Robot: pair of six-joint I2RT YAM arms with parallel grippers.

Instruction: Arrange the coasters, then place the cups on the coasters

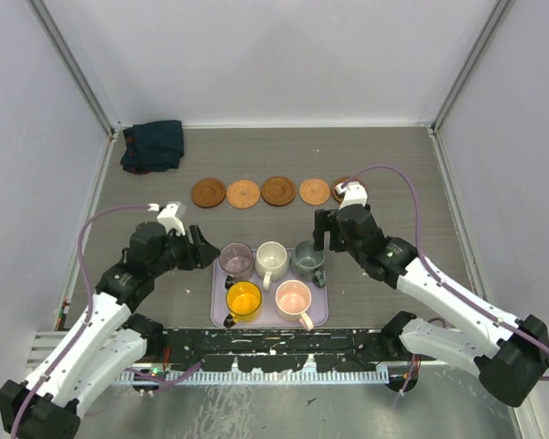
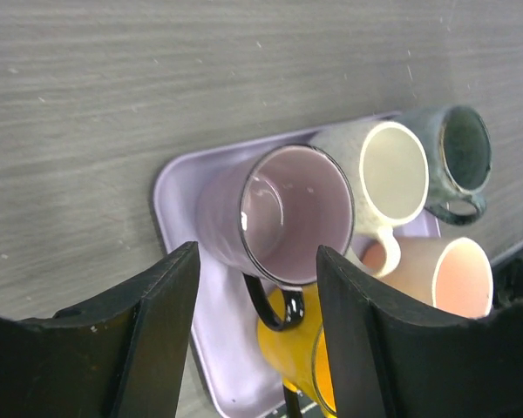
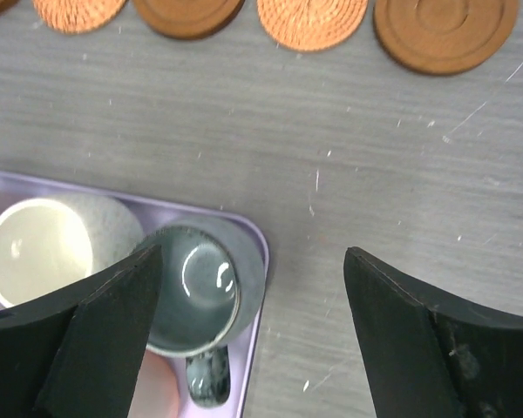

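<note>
Five brown coasters (image 1: pixel 278 190) lie in a row across the table's far half; the rightmost one (image 1: pixel 341 186) is partly behind my right arm. Nearer, a lavender tray (image 1: pixel 216 302) holds five cups: purple (image 1: pixel 236 260), cream (image 1: pixel 272 259), grey-green (image 1: pixel 307 259), yellow (image 1: pixel 243 299) and pink (image 1: pixel 294 297). My left gripper (image 2: pixel 257 313) is open just left of the purple cup (image 2: pixel 288 213), whose dark handle is on its near side. My right gripper (image 3: pixel 253 322) is open above the tray's right edge, one finger over the grey-green cup (image 3: pixel 196 292). Neither holds anything.
A dark blue-green cloth (image 1: pixel 152 144) lies bunched in the back left corner. White walls close the table on three sides. A black rail (image 1: pixel 274 352) runs along the near edge between the arm bases. Cables loop off both arms.
</note>
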